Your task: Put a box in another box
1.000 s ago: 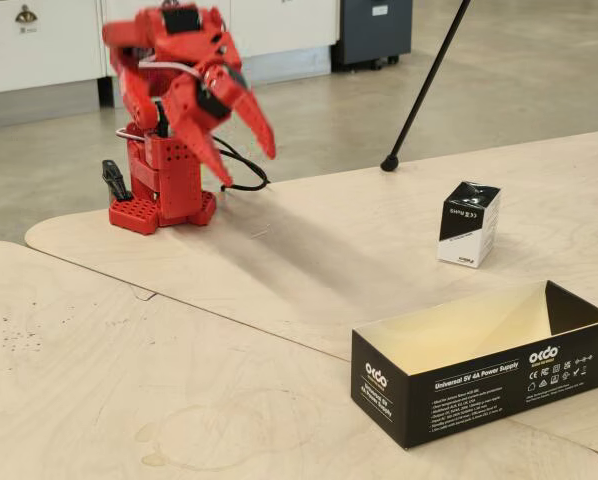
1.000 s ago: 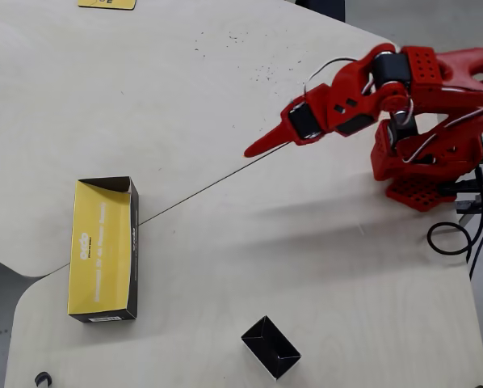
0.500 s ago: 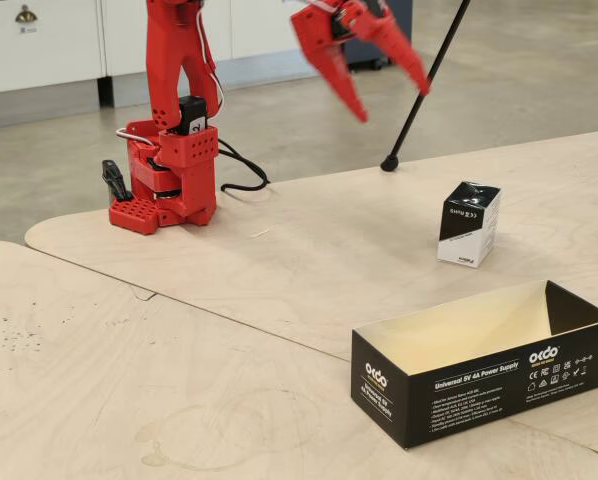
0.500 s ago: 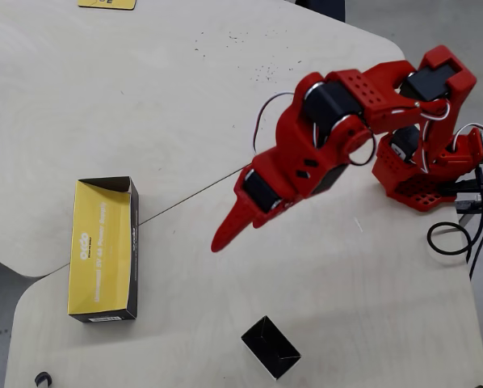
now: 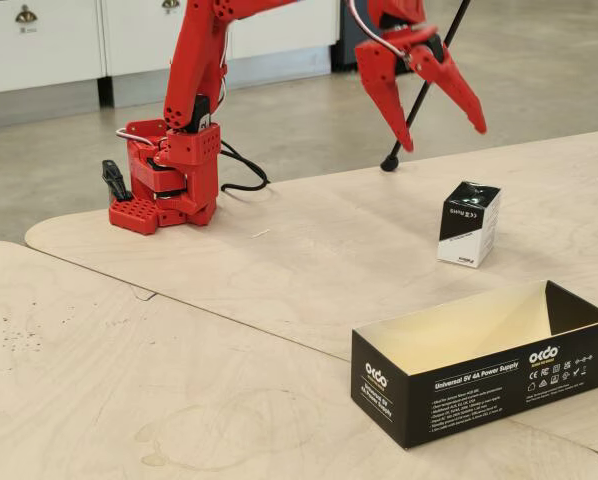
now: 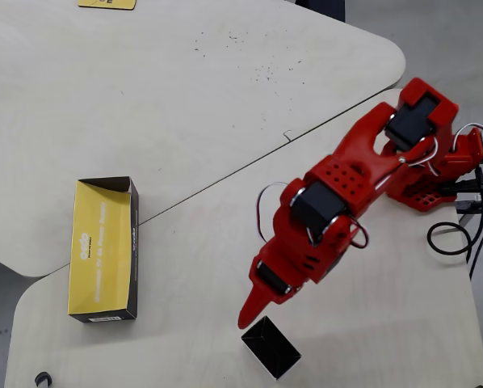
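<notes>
The small black-and-white carton (image 5: 469, 223) stands upright on the plywood table, right of middle in the fixed view. In the overhead view its glossy black top (image 6: 270, 346) shows near the bottom edge. My red gripper (image 5: 444, 138) hangs in the air above and a little behind the carton, open and empty, apart from it. In the overhead view the gripper (image 6: 254, 311) points down just beside the carton's top. The long black box (image 5: 484, 360) lies open at the table's front right, cream inside and holding nothing. It also shows at the left of the overhead view (image 6: 102, 246).
The arm's red base (image 5: 169, 175) is clamped at the table's far left edge, with black cables (image 6: 455, 238) beside it. A thin black rod (image 5: 424, 95) slants down to the table's far edge. The table is made of plywood slabs with seams (image 6: 225, 174).
</notes>
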